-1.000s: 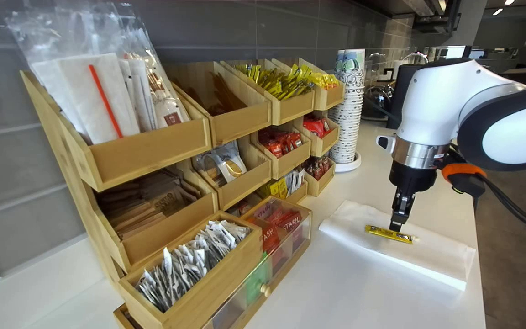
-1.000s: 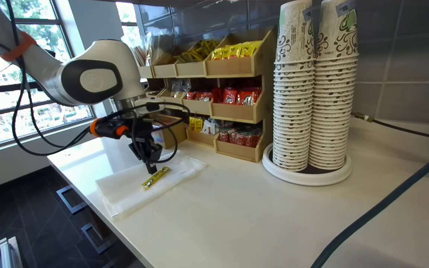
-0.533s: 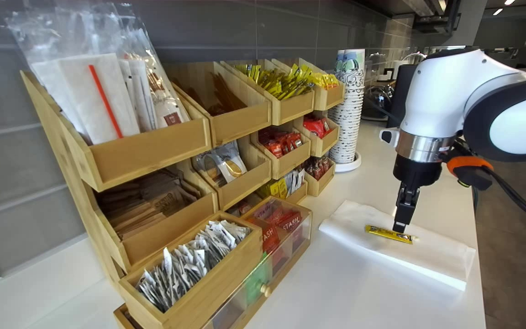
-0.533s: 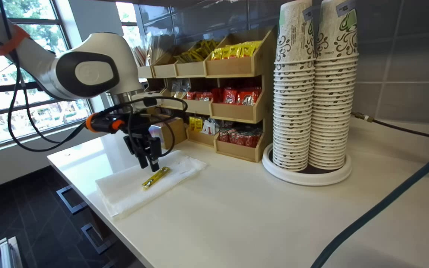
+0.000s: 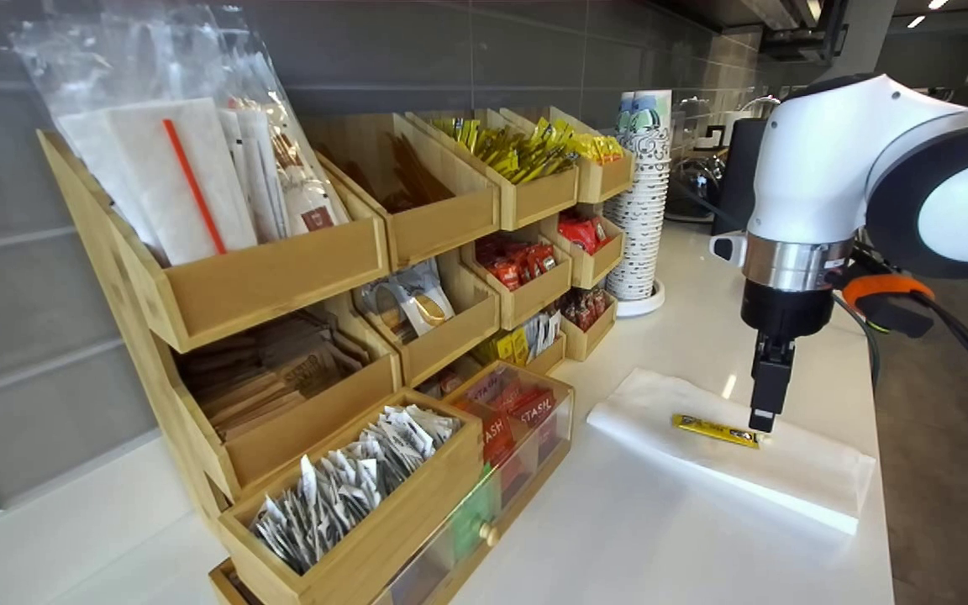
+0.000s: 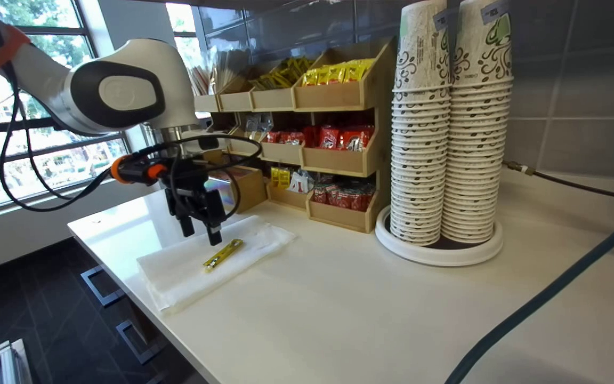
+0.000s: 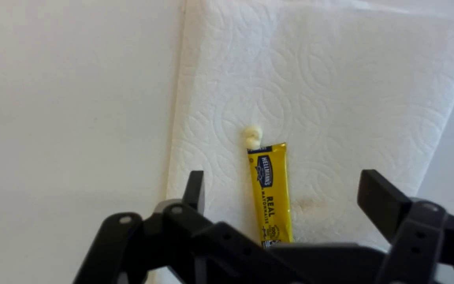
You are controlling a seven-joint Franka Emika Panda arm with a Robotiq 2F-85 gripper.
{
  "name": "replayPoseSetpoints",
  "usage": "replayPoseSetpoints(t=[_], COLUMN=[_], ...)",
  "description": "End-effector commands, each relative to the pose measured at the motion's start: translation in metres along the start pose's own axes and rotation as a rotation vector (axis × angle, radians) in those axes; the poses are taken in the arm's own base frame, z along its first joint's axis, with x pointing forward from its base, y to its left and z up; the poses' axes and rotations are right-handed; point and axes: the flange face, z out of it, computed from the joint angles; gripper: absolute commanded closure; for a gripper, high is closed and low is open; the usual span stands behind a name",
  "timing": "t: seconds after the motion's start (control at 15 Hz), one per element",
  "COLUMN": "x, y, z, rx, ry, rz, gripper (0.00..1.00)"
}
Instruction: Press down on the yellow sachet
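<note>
1. Here, in an exterior view, the gripper [image 6: 201,238] hangs over the paper towel [image 6: 174,272], its two fingers [image 6: 214,234] spread apart.
2. In the wrist view, the yellow sachet [image 7: 272,195] shows between those fingers, apart from each, lying on the towel.
3. It sits lower than the fingertips.
4. A pale blob [image 7: 253,136] touches the sachet's end.

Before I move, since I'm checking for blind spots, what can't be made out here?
Sachet: lower end's printing, hidden by the tool in the wrist view, too small in both exterior views.
Arm: base, cut off by the picture edge in both exterior views.
Middle-shelf red packets: lettering, too small in both exterior views.
</note>
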Motion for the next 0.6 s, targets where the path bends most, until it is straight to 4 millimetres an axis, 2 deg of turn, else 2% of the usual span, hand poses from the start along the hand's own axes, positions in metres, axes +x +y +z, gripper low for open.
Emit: replayPoseSetpoints(t=[0.0, 0.53], x=[-0.010, -0.017], y=[0.000, -0.004], z=[-0.012, -0.038], rx=[-0.005, -0.026], ry=[-0.016, -0.018], rz=[0.002, 0.009], gripper=[0.00, 0.00])
